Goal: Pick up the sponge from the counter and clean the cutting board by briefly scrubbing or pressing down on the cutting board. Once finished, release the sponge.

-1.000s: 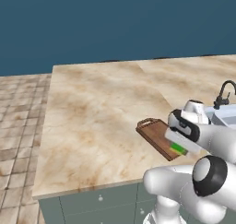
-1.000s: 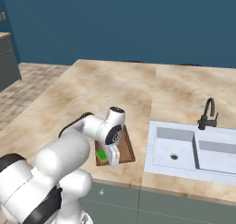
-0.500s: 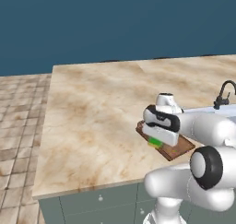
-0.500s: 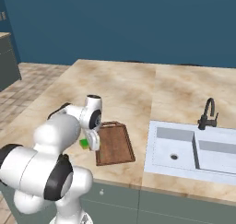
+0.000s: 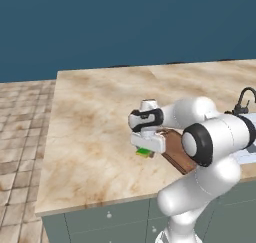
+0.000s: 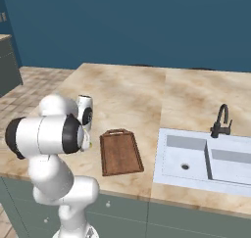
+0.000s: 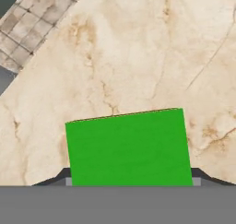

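Observation:
The green sponge [image 5: 144,152] sits in my gripper [image 5: 146,149], which is shut on it just above the counter [image 5: 95,112], a little left of the cutting board [image 5: 176,148]. In the hand view the sponge [image 7: 128,147] shows its flat green top over bare marble, with the gripper [image 7: 129,180] dark at its two lower corners. The reddish-brown cutting board [image 6: 120,153] lies bare near the counter's [image 6: 132,95] front edge, handle loop at the far end. My own arm hides the board's right part in the left base view.
A white sink [image 6: 206,158] with a dark faucet [image 6: 221,119] lies right of the board. The counter's front edge runs some way from the gripper. Brown tiled floor [image 5: 22,122] lies beyond the counter's left edge.
The arm has swung left, carrying the sponge off the cutting board to above the bare counter beside the board's left edge. The board has stayed in place.

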Controlling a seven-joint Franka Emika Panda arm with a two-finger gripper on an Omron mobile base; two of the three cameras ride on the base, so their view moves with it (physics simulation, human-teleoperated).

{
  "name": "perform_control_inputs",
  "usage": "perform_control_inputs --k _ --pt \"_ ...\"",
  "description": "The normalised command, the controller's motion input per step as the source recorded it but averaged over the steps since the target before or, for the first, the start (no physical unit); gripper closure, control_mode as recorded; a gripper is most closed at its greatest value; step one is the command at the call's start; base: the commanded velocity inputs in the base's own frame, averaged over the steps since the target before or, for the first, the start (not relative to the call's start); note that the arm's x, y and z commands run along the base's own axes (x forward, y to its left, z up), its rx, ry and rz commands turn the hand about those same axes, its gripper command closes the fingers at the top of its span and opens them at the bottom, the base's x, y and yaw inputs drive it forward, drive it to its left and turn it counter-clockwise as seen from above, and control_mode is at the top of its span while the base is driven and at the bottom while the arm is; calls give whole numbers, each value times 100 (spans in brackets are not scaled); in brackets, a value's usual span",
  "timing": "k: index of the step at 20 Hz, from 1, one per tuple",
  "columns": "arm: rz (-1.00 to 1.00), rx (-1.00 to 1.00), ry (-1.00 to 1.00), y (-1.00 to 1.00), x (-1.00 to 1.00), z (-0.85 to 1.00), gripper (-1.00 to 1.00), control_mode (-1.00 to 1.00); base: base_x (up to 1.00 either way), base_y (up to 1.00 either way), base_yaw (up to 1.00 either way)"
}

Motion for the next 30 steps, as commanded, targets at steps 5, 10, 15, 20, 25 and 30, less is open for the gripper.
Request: perform_control_inputs --k 5,10,15,20,25,30 --pt "0 -3 2 50 2 -74 -100 -100 0 0 0" --pt "0 3 -6 25 1 -38 -100 -100 0 0 0" --pt "-2 5 -9 2 -9 10 -100 -100 0 0 0" --pt "-3 0 0 -1 -28 62 -100 -100 0 0 0" --pt "0 -3 0 0 -21 95 -100 -100 0 0 0" --pt "-8 -1 -5 -4 -33 100 -100 -100 0 0 0"
